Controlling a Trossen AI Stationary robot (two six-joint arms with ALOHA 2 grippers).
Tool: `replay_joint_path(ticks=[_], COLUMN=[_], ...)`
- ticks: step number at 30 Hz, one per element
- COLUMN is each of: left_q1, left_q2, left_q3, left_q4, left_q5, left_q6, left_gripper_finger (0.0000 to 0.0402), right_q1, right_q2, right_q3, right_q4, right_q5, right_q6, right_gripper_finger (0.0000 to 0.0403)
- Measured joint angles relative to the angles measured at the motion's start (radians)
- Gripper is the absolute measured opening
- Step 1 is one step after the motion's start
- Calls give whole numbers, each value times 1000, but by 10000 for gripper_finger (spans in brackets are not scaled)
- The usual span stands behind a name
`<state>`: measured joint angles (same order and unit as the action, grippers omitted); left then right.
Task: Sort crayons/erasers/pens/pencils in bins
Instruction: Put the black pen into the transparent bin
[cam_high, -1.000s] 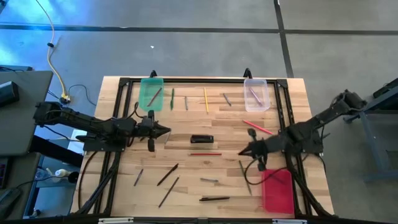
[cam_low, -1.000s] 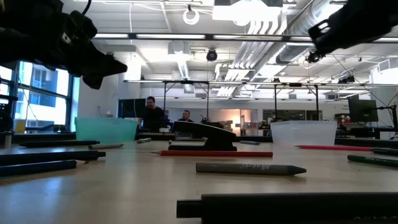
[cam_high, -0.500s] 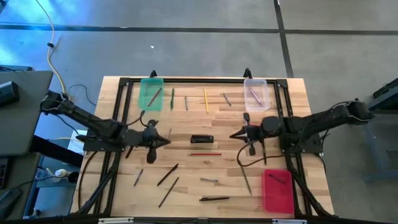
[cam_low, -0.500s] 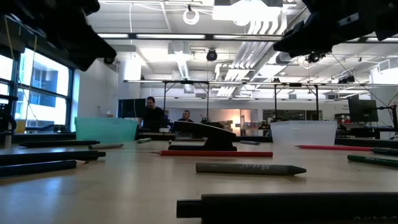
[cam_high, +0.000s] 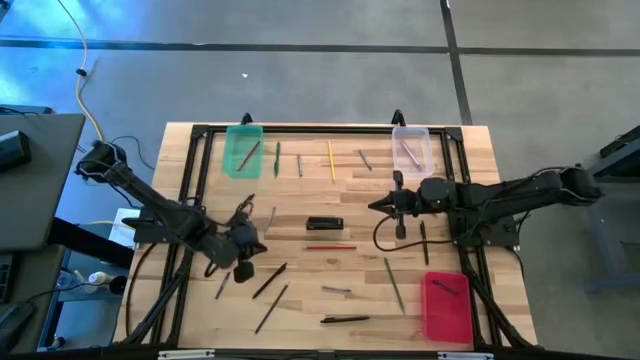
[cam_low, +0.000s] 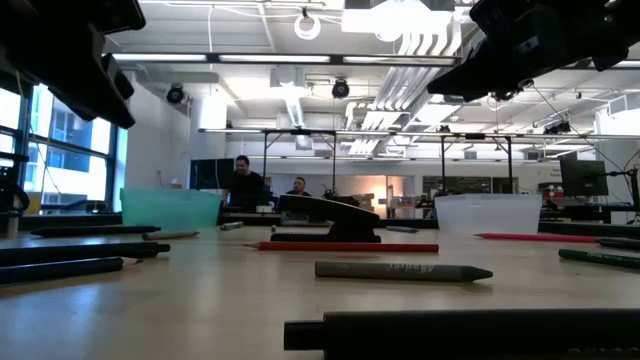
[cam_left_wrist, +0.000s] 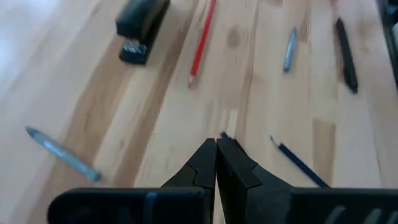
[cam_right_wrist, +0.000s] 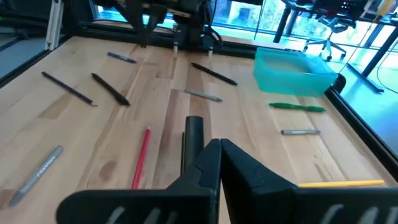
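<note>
Left gripper (cam_left_wrist: 216, 163) — fingers pressed together, nothing between them, above bare wood on the table's left side (cam_high: 245, 243). Right gripper (cam_right_wrist: 214, 163) likewise shut and empty, poised right of centre (cam_high: 383, 204), pointing toward the middle.

Wooden table (cam_high: 300, 300) carried 3 bins: green bin (cam_high: 243, 150) at the far left with a stick inside, clear bin (cam_high: 411, 150) at the far right with a pinkish pen inside, red bin (cam_high: 445, 305) at the near right edge. A black stapler-like block (cam_high: 324, 223) sat at centre, a red pencil (cam_high: 331, 247) just beside it on the near side. Yellow pencil (cam_high: 331, 160) and green pencil (cam_high: 277, 158) lay between the 2 far bins. Dark pens (cam_high: 268, 281) scattered across the near half.

Room behind: 2 people (cam_low: 245, 182) seated far off under ceiling lights.
</note>
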<state>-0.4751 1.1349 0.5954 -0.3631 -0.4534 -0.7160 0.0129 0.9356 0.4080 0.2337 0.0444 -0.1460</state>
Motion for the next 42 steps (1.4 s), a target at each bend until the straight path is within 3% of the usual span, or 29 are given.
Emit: replay_joint_path(ticks=[4, 12, 15, 21, 26, 34, 42], left_q1=[-36, -91, -109, -137, -150, -178, -182], left_q2=[104, 288, 357, 480, 557, 633, 666], left_q3=[91, 210, 250, 355, 418, 428, 414], left_q4=[-102, -198, -202, -302, -286, -330, -325], left_q5=[8, 150, 192, 165, 198, 207, 229], left_q6=[-87, -345, -391, -461, -534, -670, -684], left_gripper_finger=[0, 10, 32, 91, 125, 132, 131], right_q1=[-14, -42, -42, -42, -42, -41, -41], right_q2=[0, 0, 0, 0, -2, -2, -2], right_q3=[0, 0, 0, 0, 0, 0, 0], right_q4=[35, 35, 35, 42, 72, 79, 87], right_q5=[0, 0, 0, 0, 1, 0, 1], right_q6=[-18, -60, -81, -168, -180, -178, -186], right_gripper_finger=[0, 0, 0, 0, 0, 0, 0])
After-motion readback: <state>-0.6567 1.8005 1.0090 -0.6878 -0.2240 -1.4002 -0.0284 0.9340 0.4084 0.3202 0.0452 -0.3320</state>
